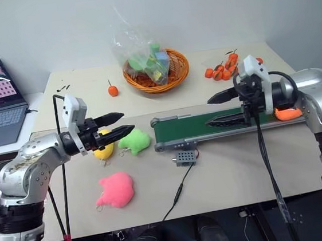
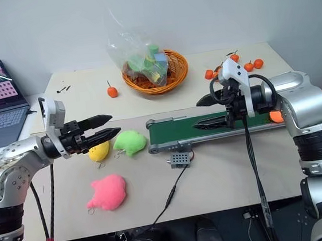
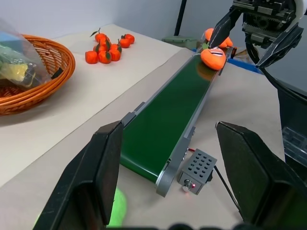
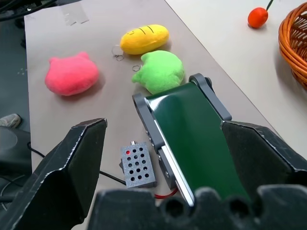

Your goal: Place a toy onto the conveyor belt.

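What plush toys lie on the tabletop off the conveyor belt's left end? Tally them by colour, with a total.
Pink plush: 1
Yellow plush: 1
Green plush: 1
Total: 3

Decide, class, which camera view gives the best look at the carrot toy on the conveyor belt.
The left wrist view: the carrot toy lies in plain sight at the far end of the conveyor belt, face visible, below the right hand. In both eye views the right arm hides most of it, leaving an orange sliver. The right wrist view looks toward the belt's other end.

Table [image 1: 241, 169] bears conveyor belt [image 1: 207, 126], basket [image 1: 157, 70], plush toys [image 1: 116, 189].
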Robot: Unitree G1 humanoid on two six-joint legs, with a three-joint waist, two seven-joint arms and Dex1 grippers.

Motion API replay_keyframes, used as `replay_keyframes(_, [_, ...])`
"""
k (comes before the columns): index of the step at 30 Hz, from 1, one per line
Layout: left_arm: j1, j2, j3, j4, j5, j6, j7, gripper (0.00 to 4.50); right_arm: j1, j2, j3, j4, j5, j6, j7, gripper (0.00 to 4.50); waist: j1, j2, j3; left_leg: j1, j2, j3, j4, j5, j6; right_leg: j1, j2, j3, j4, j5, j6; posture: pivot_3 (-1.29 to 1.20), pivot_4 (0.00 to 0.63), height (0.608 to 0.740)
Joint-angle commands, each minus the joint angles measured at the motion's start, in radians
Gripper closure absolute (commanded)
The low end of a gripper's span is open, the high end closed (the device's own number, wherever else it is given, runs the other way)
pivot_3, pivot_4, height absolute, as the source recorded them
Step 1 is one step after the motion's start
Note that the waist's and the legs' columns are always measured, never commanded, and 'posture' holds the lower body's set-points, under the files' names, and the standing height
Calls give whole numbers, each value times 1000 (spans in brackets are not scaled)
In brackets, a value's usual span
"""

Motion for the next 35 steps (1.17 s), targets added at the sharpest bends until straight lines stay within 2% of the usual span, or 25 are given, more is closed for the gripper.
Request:
replay_keyframes(1, [-32, -2, 27, -44, -25, 14, 11, 1235, -12, 0, -43, -31, 26, -1, -3, 0, 0, 0, 0, 0, 0, 0, 0, 0, 0, 0, 0, 0, 0, 0, 0, 0, 150, 740])
replay_keyframes(35, [-26, -1, 33, -59, -38, 52, 31, 1235, -30, 23, -28, 3, 21, -25, -12, 0, 0, 0, 0, 0, 0, 0, 0, 0, 0, 0, 0, 0, 0, 0, 0, 0, 150, 740])
